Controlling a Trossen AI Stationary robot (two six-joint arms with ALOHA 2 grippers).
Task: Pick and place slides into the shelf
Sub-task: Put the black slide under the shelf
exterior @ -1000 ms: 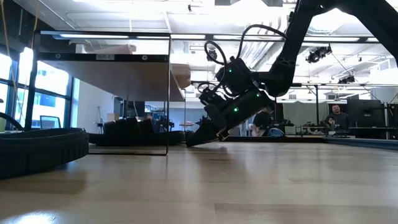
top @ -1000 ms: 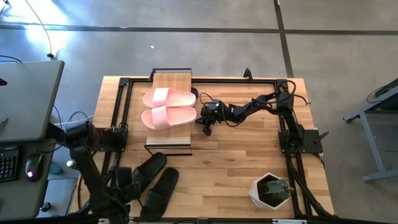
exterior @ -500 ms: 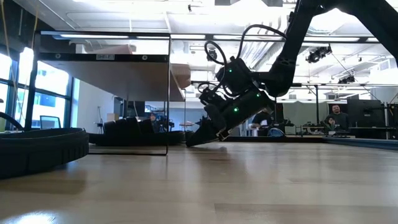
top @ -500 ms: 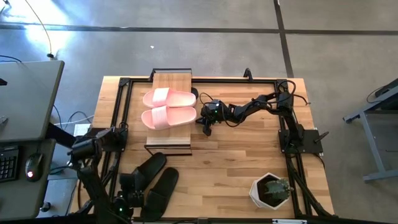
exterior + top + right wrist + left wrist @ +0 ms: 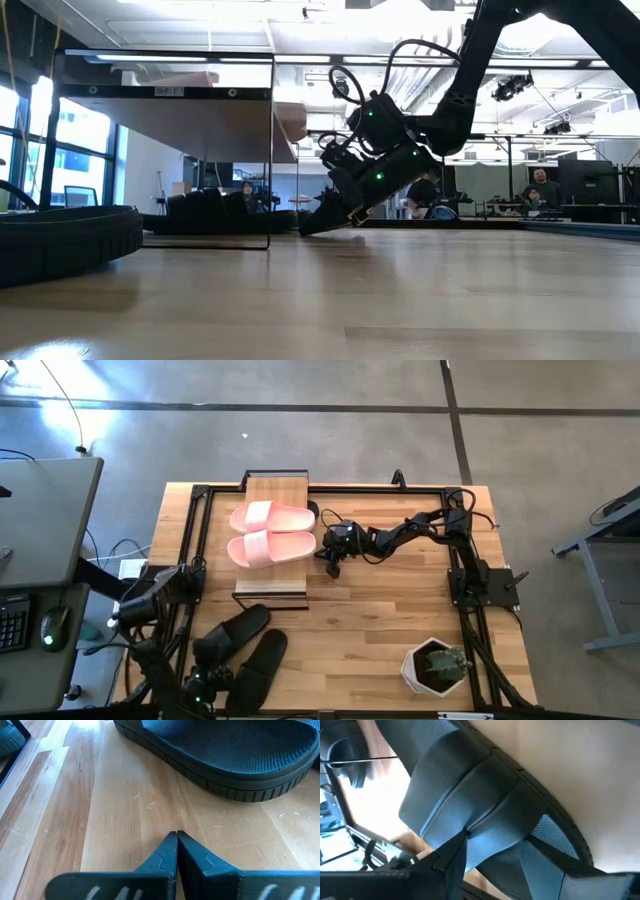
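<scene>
At near-left corner of surface (image 5: 380, 630): left claw (image 5: 212, 678) sat on black slides (image 5: 250, 655), fingers straddling one strap – still part open. Long axes ran diagonally toward shelf (image 5: 275, 490), which lay beyond, pink pair (image 5: 270, 532) on top. Right claw (image 5: 332, 567) pressed together beside shelf, empty – farther from black slides.

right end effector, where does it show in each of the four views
high view: the right end effector sits mid-table, just right of the shelf, fingers shut.
low view: it is at centre, tip down at the wooden table, shelf to its left.
left wrist view: not in it; a black slide fills the picture.
right wrist view: its own shut fingers at bottom centre, pointing at the table.
shared landmark: the wooden table.
</scene>
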